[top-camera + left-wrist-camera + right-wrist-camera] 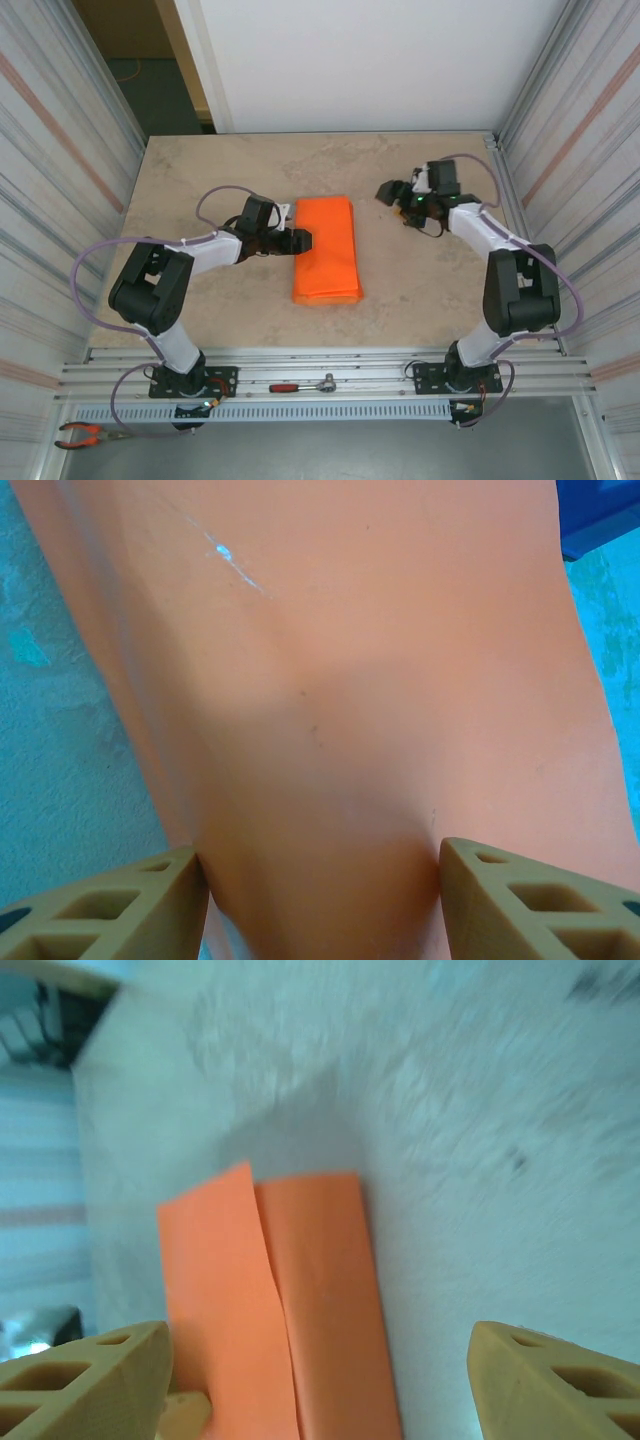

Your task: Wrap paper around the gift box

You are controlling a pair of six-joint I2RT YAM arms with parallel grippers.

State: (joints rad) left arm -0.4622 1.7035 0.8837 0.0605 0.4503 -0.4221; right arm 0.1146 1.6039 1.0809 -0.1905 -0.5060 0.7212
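From above, the paper (pixel 325 250) lies in the middle of the pale stone-patterned desk (pixel 200 180). It is bright orange and folded into a long flat bundle whose length runs away from the arms. The left fingers (pixel 300 240) reach in from the side and meet its left long edge about halfway along. The right fingers (pixel 390 190) hang over bare desk toward the far right, well apart from the paper. On the metal rail at the near edge lies a ratchet wrench (pixel 305 384) with a red grip. Orange-handled pliers (pixel 85 435) lie lower still, at the left corner.

Seen from the left wrist, the paper (pixel 340 700) is very close, with a soft ridge rising down its middle and a thin glossy streak (pixel 225 552) near the top. The left fingers (pixel 100 910) stand partly apart with the paper between them and against both inner faces. I can't tell whether they are actually squeezing it. A dark blue patch (pixel 600 510) shows at the upper right corner, and what it is I can't make out.

The right wrist's view is blurred. The paper (pixel 320 1300) shows a lengthwise seam where one flap overlaps the other. The right fingers (pixel 80 1380) are spread wide and hold nothing.
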